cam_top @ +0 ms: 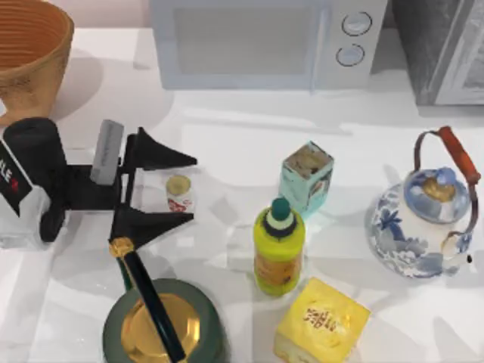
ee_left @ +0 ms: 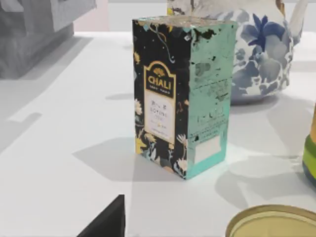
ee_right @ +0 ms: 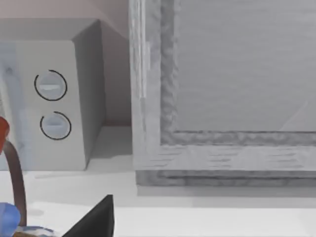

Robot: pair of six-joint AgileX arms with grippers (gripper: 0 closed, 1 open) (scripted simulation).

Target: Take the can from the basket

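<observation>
Between the spread fingers of the left gripper (cam_top: 155,189), standing upright on the table (cam_top: 227,136), long axis vertical, one can (cam_top: 178,193), well apart from one basket (cam_top: 26,57). Flanking but apparently not yet pinching. Beyond the fingertips: one tea box (ee_left: 180,94), one kettle (cam_top: 427,212), one bottle (cam_top: 279,246).

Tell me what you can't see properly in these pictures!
- Basket: cut off by the top view's corner.
- Can, between the left gripper's open jaws: label too small to read from above; the left wrist view's bottom edge cuts it off.
- Right gripper: mostly cut off by the right wrist view's bottom edge.
- Green pan: cut by the top view's bottom edge.
</observation>
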